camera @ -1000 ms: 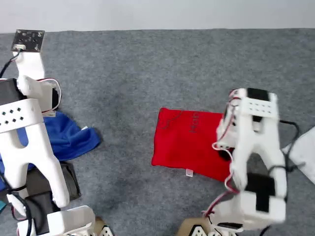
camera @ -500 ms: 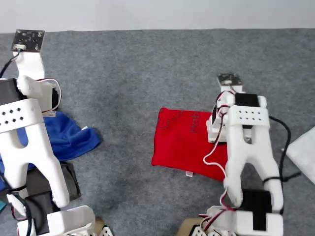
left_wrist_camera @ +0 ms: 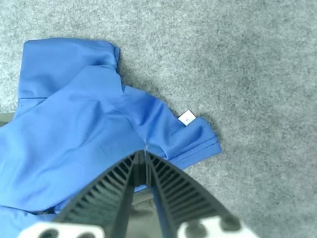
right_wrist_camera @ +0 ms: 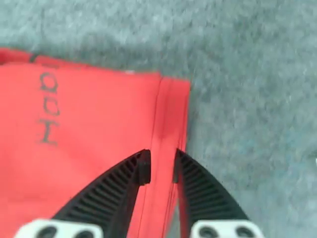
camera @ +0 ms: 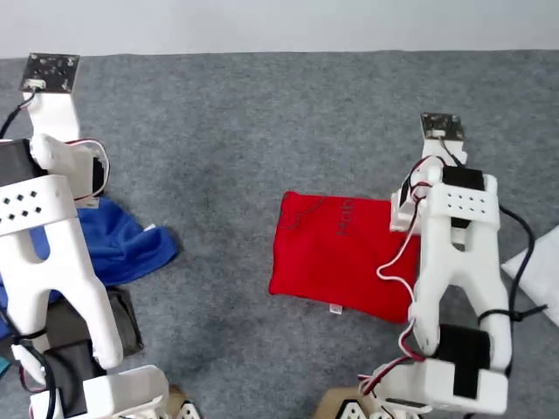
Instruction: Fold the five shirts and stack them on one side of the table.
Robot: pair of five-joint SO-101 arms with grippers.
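A folded red shirt [camera: 336, 257] with dark lettering lies flat in the middle of the table. In the right wrist view my right gripper [right_wrist_camera: 161, 166] hangs over the folded side edge of the red shirt [right_wrist_camera: 89, 129], its fingers a narrow gap apart with nothing between them. A crumpled blue shirt [camera: 122, 244] lies at the left. My left gripper [left_wrist_camera: 145, 156] is shut well above the blue shirt [left_wrist_camera: 74, 119], near its hem with a small white tag [left_wrist_camera: 186, 118].
Dark shirts [camera: 83, 327] lie partly under the blue one by the left arm's base. A white shirt [camera: 541, 271] pokes in at the right edge. Bare grey felt [camera: 244, 122] stretches across the far half of the table.
The right arm has swung over the red shirt's right edge, first toward the left and farther out, then back to the right. The red shirt and the left arm have stayed put.
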